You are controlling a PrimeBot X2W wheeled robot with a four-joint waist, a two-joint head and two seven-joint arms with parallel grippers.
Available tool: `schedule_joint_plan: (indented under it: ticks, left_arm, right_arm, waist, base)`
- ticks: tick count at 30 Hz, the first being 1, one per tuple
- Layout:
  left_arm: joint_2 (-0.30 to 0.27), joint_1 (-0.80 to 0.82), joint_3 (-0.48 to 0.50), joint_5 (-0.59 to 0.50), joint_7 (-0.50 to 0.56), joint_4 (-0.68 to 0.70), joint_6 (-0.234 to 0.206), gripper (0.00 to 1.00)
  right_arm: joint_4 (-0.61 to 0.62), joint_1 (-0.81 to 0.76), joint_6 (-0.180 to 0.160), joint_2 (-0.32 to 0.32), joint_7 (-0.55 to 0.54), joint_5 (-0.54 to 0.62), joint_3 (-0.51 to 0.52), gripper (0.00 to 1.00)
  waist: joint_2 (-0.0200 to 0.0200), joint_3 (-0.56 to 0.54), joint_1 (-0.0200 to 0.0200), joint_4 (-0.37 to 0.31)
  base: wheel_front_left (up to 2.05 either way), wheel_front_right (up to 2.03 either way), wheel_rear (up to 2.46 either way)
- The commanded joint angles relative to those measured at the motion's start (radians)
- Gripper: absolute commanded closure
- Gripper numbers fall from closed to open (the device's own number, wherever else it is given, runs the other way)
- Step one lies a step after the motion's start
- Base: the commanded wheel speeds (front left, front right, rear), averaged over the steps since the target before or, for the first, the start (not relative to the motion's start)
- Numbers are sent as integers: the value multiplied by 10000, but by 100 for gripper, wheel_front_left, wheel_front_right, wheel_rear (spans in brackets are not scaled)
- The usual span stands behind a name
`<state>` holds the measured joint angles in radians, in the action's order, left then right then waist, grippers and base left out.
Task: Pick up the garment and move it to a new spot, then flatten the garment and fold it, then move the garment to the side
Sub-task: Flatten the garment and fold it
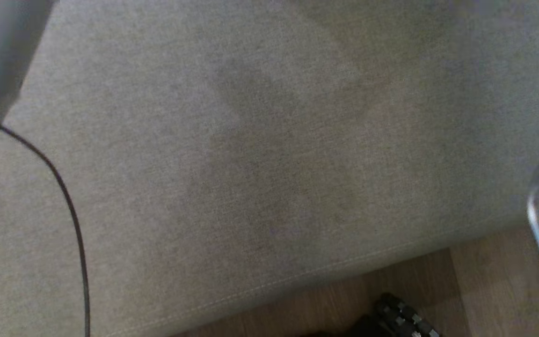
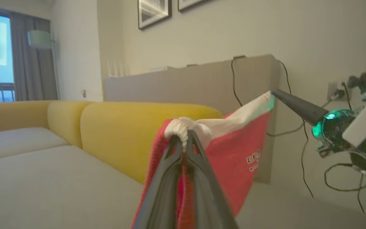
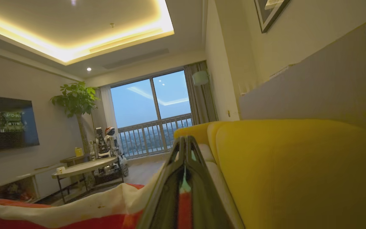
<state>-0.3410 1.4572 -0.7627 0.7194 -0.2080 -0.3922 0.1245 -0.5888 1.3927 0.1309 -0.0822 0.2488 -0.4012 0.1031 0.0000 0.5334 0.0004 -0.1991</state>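
The red-and-white garment (image 2: 233, 149) hangs in the air between the two arms, above the grey sofa seat (image 1: 269, 140). The left fingers (image 2: 167, 178) are pressed together on a bunched white ribbed edge. The right fingers (image 2: 297, 106) pinch the far white corner, so the top hem runs almost straight from one grip to the other. That line is the garment's long axis, and the red body drops below it like a sheet.

In the right wrist view, the right fingers (image 3: 202, 190) are closed on cloth that trails off to the lower left.

Neither arm is nearer, since each holds an end. Laying it out probably means lowering both ends together. The yellow backrest (image 2: 122, 127) bounds one side and the seat's front seam (image 1: 297, 276), with wood floor (image 1: 484, 281) beyond, bounds the other. A black cable (image 1: 70, 210) hangs near the left arm.
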Motion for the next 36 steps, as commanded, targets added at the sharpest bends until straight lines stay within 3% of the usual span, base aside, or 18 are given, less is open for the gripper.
schedule_joint_plan:
  ticks: [1,2,6,14,20,26,31,36]
  left_arm:
    - [-809,-12,-240,310,-237,369,58,100]
    - [-809,-12,-240,310,-237,369,58,100]
    - [-1713,-1101,-1208,902,-514,982,59,100]
    - [-2511,-5388,177,853,-535,3345,60,100]
    - [-2038,-9244,1901,339,-537,5103,60,100]
    - [-1918,-11465,2018,10,-537,6278,61,100]
    - [-1660,-12105,2049,381,-537,6409,61,100]
    - [-960,-11702,2124,1177,-538,5732,61,100]
  right_arm:
    - [397,-471,-2,170,-182,-252,-284,100]
    - [397,-471,-2,170,-182,-252,-284,100]
    - [1056,-2022,-2,183,-485,-596,-521,100]
    - [3860,-6562,-2,143,-1422,-1417,-202,100]
    - [6256,-10422,-2,168,-1628,-2187,406,100]
    - [7644,-12466,-2,267,-1674,-2560,686,100]
    - [8111,-12523,-2,300,-1877,-2403,643,100]
    - [7318,-11111,-2,314,-1919,-1993,686,100]
  waist:
    - [0,221,-4,-79]
    - [0,221,-4,-79]
    - [0,217,-4,-98]
    - [0,-516,-4,135]
    - [0,-1558,-4,401]
    - [0,-1932,-4,631]
    - [0,-1952,-4,881]
    - [0,-1720,-4,1292]
  base:
    - [0,0,0]
    - [0,0,0]
    - [0,0,0]
    - [0,0,0]
    - [0,0,0]
    - [0,0,0]
    - [0,0,0]
    - [0,0,0]
